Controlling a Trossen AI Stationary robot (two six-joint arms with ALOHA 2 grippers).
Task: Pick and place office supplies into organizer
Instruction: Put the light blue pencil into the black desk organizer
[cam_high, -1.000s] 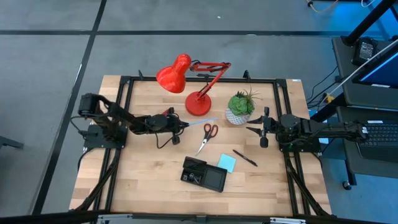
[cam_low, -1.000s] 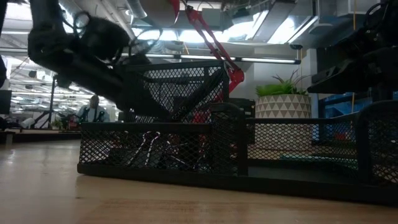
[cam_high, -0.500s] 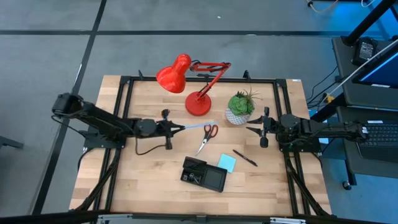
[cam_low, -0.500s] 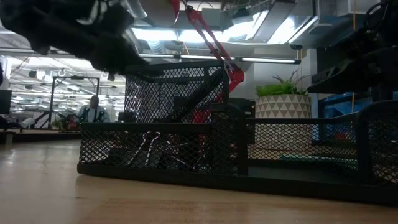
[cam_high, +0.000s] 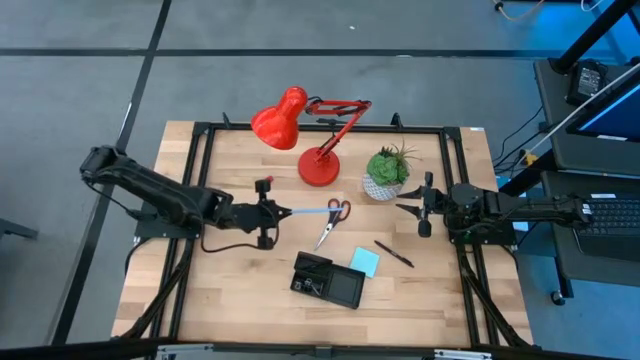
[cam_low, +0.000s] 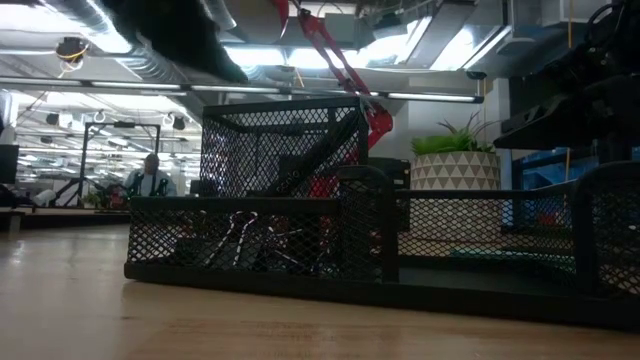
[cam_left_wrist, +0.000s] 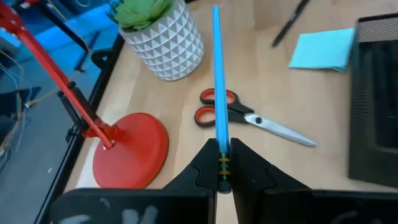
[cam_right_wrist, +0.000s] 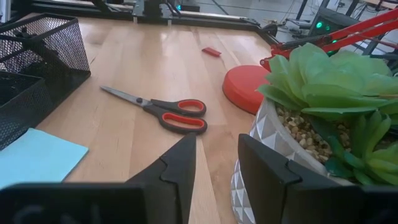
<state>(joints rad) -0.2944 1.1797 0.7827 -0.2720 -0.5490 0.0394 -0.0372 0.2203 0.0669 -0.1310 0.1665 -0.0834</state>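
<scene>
**Pencil in hand, organizer not yet reached**

Carrying is the step in hand: the left pincer (cam_high: 272, 212) is clamped on the butt end of a slim light-blue pencil, held clear of the pale wooden worktop (cam_high: 230, 290) with its tip pointing forward over the red-handled steel scissors (cam_high: 333, 219). The black mesh organizer tray (cam_high: 328, 281) lies beyond the scissors and off to one side of this pincer, near the worktop's front edge. My guess for the next move: swing the pencil over the tray and let go above a compartment.

Open room looks good on that path; the round red lamp base (cam_high: 320, 168) and the green plant in its white patterned pot (cam_high: 385, 175) stand on the far side of the pencil, away from it. A light-blue square sticky pad (cam_high: 365, 261) touches the tray, with a thin dark pen (cam_high: 394, 253) just beside.

The right pincer (cam_high: 423, 207) waits next to the plant pot, fingers apart.
</scene>
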